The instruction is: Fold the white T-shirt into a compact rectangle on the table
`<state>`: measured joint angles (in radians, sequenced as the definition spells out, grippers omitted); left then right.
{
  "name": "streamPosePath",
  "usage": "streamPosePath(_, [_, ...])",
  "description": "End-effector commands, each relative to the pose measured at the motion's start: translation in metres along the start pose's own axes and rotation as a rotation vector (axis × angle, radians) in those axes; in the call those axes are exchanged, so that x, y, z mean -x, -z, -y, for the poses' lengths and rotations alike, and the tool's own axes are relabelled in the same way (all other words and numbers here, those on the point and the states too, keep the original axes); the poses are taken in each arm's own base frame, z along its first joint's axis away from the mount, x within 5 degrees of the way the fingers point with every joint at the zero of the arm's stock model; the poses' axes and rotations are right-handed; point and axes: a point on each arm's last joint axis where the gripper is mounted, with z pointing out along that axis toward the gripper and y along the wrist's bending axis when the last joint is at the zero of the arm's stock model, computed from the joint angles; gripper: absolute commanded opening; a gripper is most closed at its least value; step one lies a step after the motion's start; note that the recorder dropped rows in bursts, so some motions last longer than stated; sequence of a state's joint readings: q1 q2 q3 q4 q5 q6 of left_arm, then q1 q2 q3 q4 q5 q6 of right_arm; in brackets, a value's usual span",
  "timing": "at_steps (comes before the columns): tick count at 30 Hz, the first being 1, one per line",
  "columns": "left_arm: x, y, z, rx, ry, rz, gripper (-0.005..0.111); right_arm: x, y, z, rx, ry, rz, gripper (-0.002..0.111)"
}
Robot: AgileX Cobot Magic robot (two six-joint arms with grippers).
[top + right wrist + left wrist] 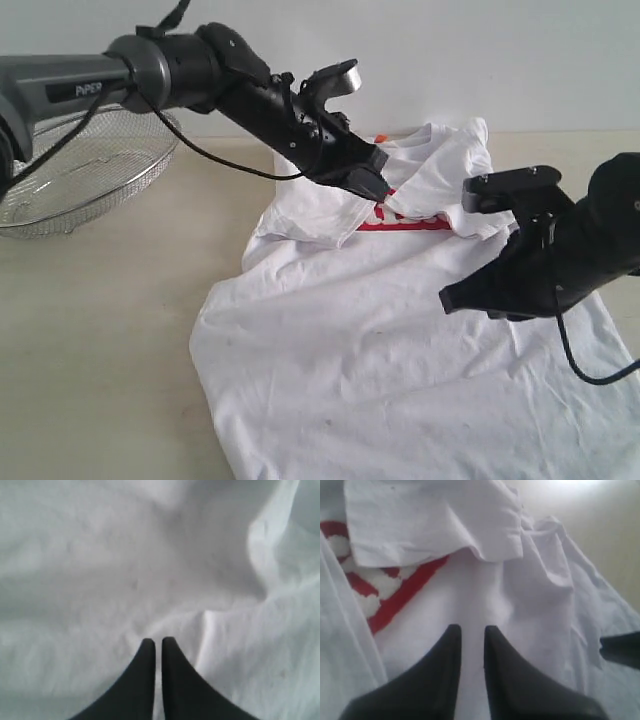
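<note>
Shirt: the white T-shirt lies spread on the worktop, collar toward the far side, filling the middle and right of the exterior view.
Sleeves: both lie turned inward over the chest, apparently as first narrowing folds. One sleeve flap covers part of the print.
Left end effector: it is moving in the air above the folded sleeves. Its fingers are narrowly parted with no cloth seen between them.
Right end effector: its fingers are pressed together with nothing visibly pinched. It is moving over the shirt's right side.
Writing: the red lettering is mostly covered and unreadable. The left arm reads roughly "PiPER". The neck tag is too small to read.
Basket: the wire-mesh basket stands apart at far left and seems to play no part.
</note>
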<state>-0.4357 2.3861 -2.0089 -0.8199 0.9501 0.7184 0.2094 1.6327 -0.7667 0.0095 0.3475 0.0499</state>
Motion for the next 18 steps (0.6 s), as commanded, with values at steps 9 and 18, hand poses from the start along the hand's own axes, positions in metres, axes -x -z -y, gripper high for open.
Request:
streamPosePath(9, [-0.022,0.096,-0.036,0.409,0.097,-0.357,0.004,0.053,0.029,-0.006,0.037,0.099,0.118,0.000])
streamPosePath(18, [-0.091,0.127,-0.053,0.259,0.219,-0.337,0.004,0.053,0.030,-0.006,0.033,0.132,0.129,0.000])
